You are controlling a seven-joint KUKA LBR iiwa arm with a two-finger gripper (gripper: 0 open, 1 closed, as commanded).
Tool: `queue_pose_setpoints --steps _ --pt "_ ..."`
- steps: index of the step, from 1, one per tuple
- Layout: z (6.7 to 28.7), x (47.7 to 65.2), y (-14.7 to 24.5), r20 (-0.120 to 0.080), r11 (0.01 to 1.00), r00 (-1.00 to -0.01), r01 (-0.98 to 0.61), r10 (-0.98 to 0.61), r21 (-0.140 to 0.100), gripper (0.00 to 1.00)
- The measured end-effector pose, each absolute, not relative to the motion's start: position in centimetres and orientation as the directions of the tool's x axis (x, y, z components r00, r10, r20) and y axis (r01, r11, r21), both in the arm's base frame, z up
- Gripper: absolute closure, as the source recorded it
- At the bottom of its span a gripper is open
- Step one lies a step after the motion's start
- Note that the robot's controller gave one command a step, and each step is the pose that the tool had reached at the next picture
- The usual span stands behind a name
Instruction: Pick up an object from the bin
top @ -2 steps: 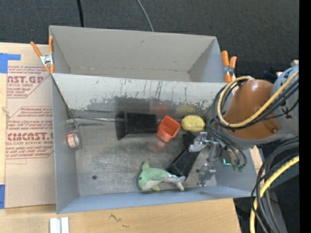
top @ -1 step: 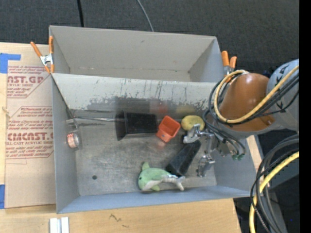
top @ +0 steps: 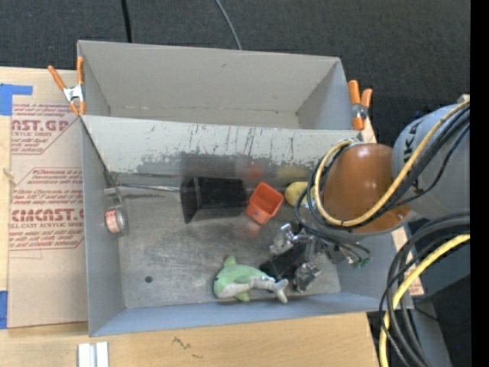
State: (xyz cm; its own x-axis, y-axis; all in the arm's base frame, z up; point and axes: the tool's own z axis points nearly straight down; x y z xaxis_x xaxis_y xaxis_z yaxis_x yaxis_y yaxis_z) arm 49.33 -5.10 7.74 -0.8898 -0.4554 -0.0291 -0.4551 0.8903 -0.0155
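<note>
Grey metal bin (top: 164, 254) on a wooden desk (top: 229, 342): tool (top: 296, 257) low in the near right corner, just beside a green toy (top: 238, 280); orange cup (top: 265, 202) behind; tool's spread cannot be told

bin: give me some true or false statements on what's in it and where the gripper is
1. The green toy lies near the wall of the bin at the view's lower edge. True.
2. The orange piece lies left of the black box. False: it lies just right of the box.
3. The gripper is low in the bin's right part, close beside the green toy. True.
4. The yellow thing lies at the bin's left wall. False: it lies at the right, beside the orange piece.
5. A small pinkish cylinder lies at the left wall. True.
</note>
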Motion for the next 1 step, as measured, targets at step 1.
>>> queue_pose_setpoints --steps 1 --pt "7.74 49.33 -5.10 -0.029 0.890 -0.890 -0.455 -0.456 -0.016 1.00"
